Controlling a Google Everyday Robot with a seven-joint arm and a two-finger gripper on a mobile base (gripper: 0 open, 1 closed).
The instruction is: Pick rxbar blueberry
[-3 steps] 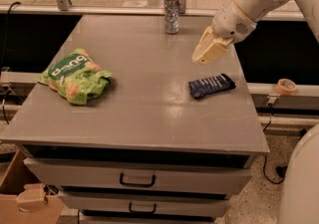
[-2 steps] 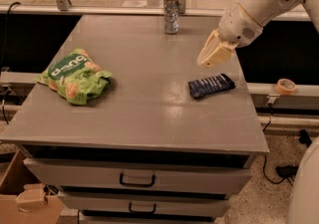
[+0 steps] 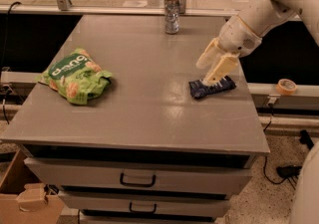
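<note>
The gripper (image 3: 203, 73) is hanging low over the right side of the grey cabinet (image 3: 149, 118), its two cream fingers standing apart with nothing between them. A second ago it was sitting higher and further toward the cabinet's back edge, clear of the wrapper. Now it is coming down and forward, and the tip of the nearer finger (image 3: 219, 70) is overlapping the top edge of the rxbar blueberry (image 3: 212, 87). Whether it is truly touching the wrapper cannot be told. The other finger (image 3: 207, 56) is pointing down over bare cabinet top just behind the bar.

The rxbar blueberry is lying flat on the cabinet top close to its right edge, slightly skewed, in the same spot as before. The white arm is reaching in from beyond the cabinet's right back corner.

The green chip bag (image 3: 75, 75) is resting on the cabinet's left part, and the silver can (image 3: 172, 14) is standing upright at the middle of its back edge; neither is shifting between frames. A roll of tape (image 3: 287, 86) is sitting on the ledge just past the cabinet's right side.
</note>
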